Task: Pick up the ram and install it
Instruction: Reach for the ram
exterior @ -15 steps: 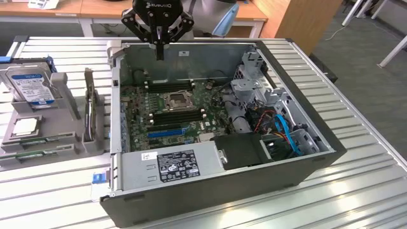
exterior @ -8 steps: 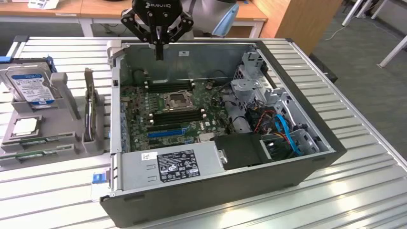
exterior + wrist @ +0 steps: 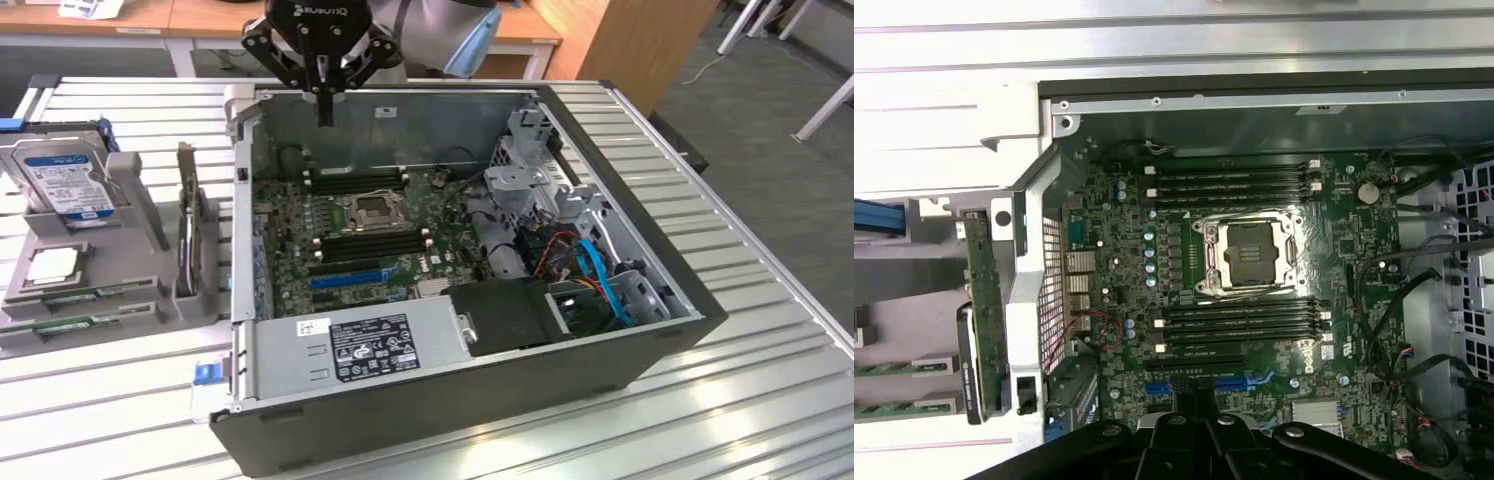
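Two ram sticks (image 3: 78, 296), thin and green, lie flat in a grey holder (image 3: 134, 300) on the exterior view's left, outside the open computer case (image 3: 641, 290); their ends (image 3: 894, 368) also show in the wrist view. My gripper (image 3: 324, 112) hangs shut over the back wall of the case, fingers pressed together and pointing down, with nothing in them. It is well apart from the ram. In the wrist view the gripper (image 3: 1194, 410) looks down on the motherboard. Black memory slots (image 3: 1234, 185) flank the processor socket (image 3: 1246, 255), and I see no stick in them.
The holder also carries a hard drive (image 3: 60, 180), a square silver processor chip (image 3: 54, 265) and an upright green card (image 3: 187, 225). Inside the case are a power supply (image 3: 374, 345) at the front and a drive cage with cables (image 3: 587, 260) on the exterior view's right.
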